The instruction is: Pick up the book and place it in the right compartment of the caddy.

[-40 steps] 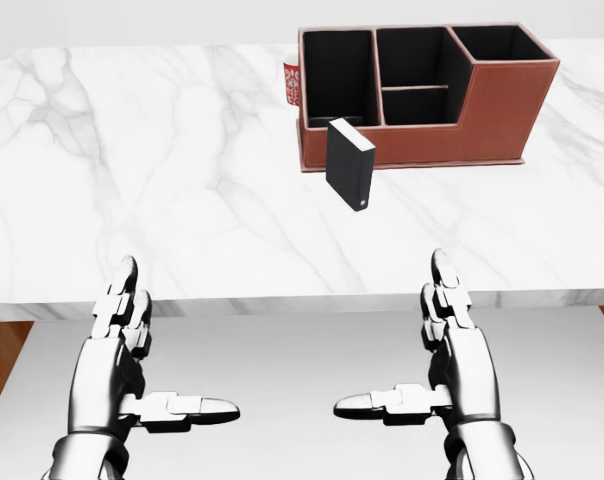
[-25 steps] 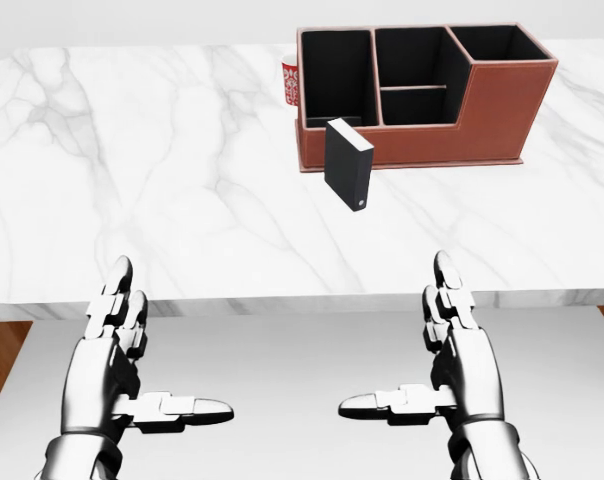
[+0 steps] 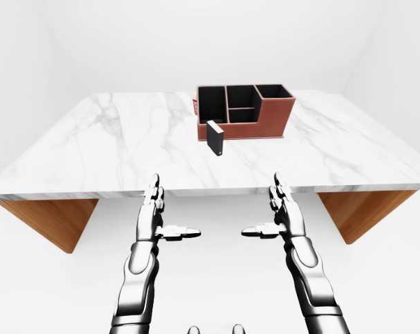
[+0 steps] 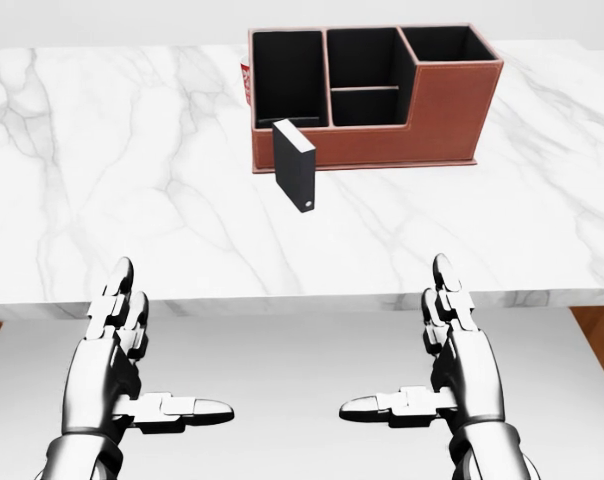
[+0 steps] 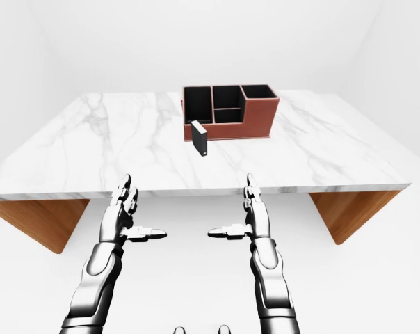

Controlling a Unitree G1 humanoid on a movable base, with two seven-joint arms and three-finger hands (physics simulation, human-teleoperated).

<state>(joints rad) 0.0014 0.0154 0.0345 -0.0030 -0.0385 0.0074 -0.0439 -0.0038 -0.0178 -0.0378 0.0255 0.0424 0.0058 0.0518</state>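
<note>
A black book (image 4: 295,165) stands upright on the white marble table (image 4: 122,180), just below the left end of the brown caddy (image 4: 437,125) in the head view. The caddy's right compartment (image 4: 447,43) is open at the top. My left hand (image 4: 142,375) and my right hand (image 4: 427,370) are both open and empty, held below the table's near edge, well short of the book.
A red and white can (image 4: 246,82) stands behind the caddy's left end. The table rests on wooden supports (image 3: 46,219) at both ends. White floor lies under my hands.
</note>
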